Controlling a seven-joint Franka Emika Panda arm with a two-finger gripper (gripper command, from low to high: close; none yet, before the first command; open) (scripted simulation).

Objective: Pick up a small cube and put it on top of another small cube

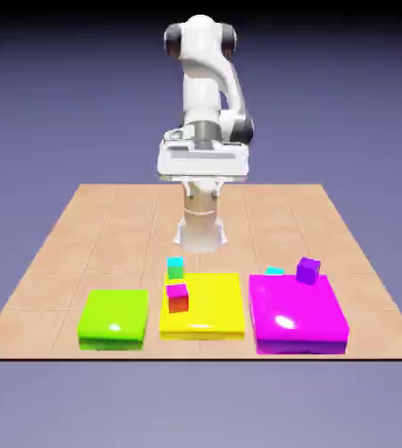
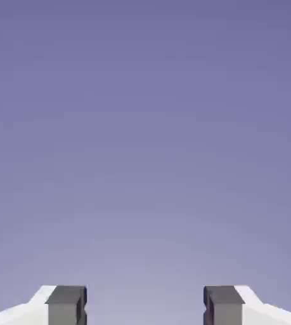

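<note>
Hand view gives us only backdrop between our claw [image 2: 145, 305] tips, set wide apart, empty. One small cube [image 1: 175, 262] sits on the yellow slab [image 1: 202, 306]; another small cube [image 1: 274, 271] lies behind the magenta slab [image 1: 296, 313]. No writing anywhere.

We see a flat table [image 1: 108, 219] with a light brown, wood-like top. Thin lines cut it into big squares. Its front edge looks dark. Behind the table there is only a plain blue-violet wall [image 1: 344, 87]. It is darker near the top and paler lower down. In the hand view, we see that same soft blue-violet filling almost everything.
</note>
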